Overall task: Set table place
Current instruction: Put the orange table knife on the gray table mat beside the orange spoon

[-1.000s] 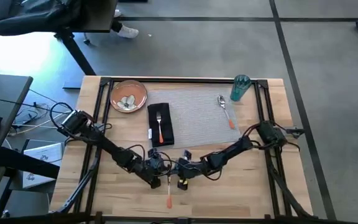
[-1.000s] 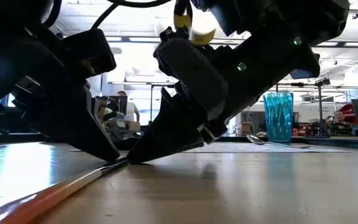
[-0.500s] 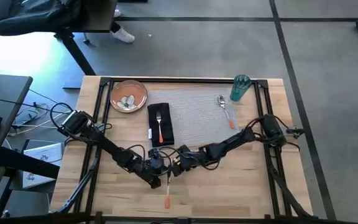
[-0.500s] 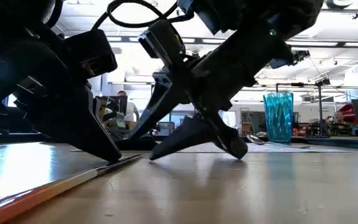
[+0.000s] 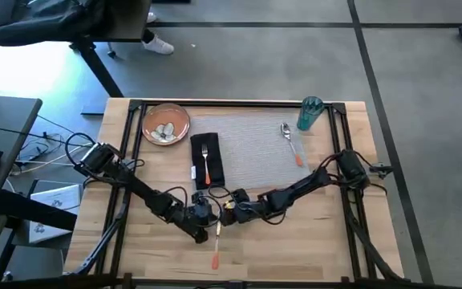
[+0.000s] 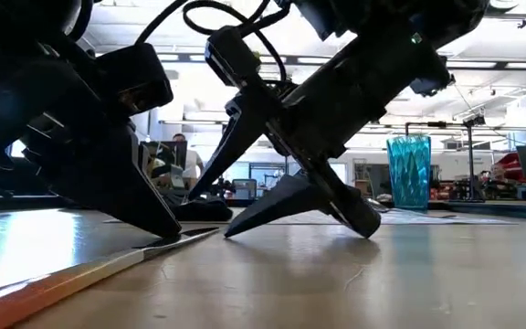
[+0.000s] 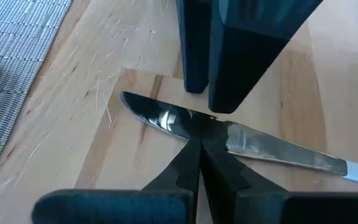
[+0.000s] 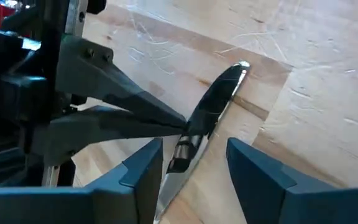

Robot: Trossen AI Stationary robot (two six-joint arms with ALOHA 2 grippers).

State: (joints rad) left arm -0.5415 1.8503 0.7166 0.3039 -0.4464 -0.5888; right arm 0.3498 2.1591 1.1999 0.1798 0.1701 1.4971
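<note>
An orange-handled knife point(image 5: 216, 245) lies flat on the bare wood of the table point(image 5: 311, 241), near its front edge. The blade point(image 7: 260, 146) points toward the placemat point(image 5: 255, 148). My left gripper point(image 7: 201, 142) is shut, with its tips down on the blade. My right gripper point(image 8: 194, 146) is open. Its fingers stand on either side of the blade near its tip and do not touch it. The black napkin point(image 5: 207, 164) lies on the placemat with a fork point(image 5: 206, 160) on it. The plate point(image 5: 165, 124), spoon point(image 5: 292, 143) and teal cup point(image 5: 310, 114) are farther back. My left gripper presses its shut fingertips point(image 7: 191, 155) down on the flat of the knife blade point(image 7: 229, 138), about a third of the way back from the tip. The fingers slant down from the table's left and lie across the blade. The knife stays flat on the wood.
The plate stands off the placemat at the far left and has a pale flower design on it. The cup stands at the placemat's far right corner. A black rail frame point(image 5: 347, 160) runs along the table's sides. There is bare wood right of the knife.
My right gripper has drawn back from the knife's blade, a little toward the far edge and the left. It has turned about its wrist, so its two fingers now straddle the blade. My left gripper and the knife have kept still.
</note>
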